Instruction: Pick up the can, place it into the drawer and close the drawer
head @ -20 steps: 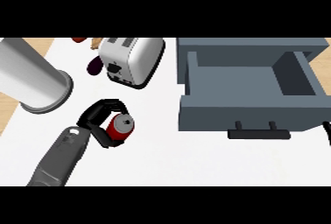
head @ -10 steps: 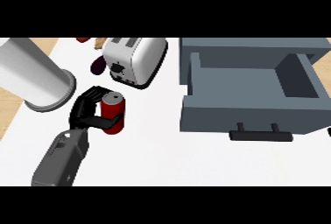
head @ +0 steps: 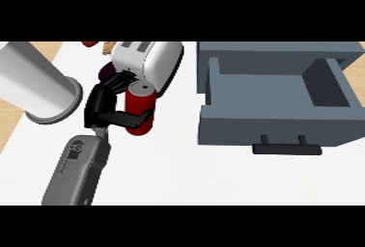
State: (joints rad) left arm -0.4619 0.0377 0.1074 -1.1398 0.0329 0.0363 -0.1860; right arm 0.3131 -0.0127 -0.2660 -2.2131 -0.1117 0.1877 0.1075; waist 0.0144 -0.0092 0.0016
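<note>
While the white counter (head: 214,178) fills most of the head view, the grey drawer (head: 274,126) is the biggest thing on it. It sits at the right and stands open, so its inner walls and floor show from above. A black bar handle (head: 287,148) sticks out from its front wall, toward the lower edge of the view.

At the left stands a tall pale cylinder (head: 35,82), seen at a slant, with its rounded end towards the middle of the counter. A white toaster (head: 153,60) with slots on top lies at the upper middle, between the cylinder and the drawer and only a narrow gap from the drawer's side wall.

One grey forearm (head: 77,169) comes up from the lower left edge and ends in the black left hand (head: 103,103). The hand's fingers and thumb are curled round the red can (head: 143,103), the fingers wrapping its lower body from the left. The can is roughly upright, its silver top (head: 141,88) just beside the toaster's lower edge. The can is left of the drawer, outside it, with bare counter between them. Whether its base touches the counter cannot be told.

A small dark purple object (head: 105,72) peeks out just left of the toaster, above the hand; what it is cannot be made out.
</note>
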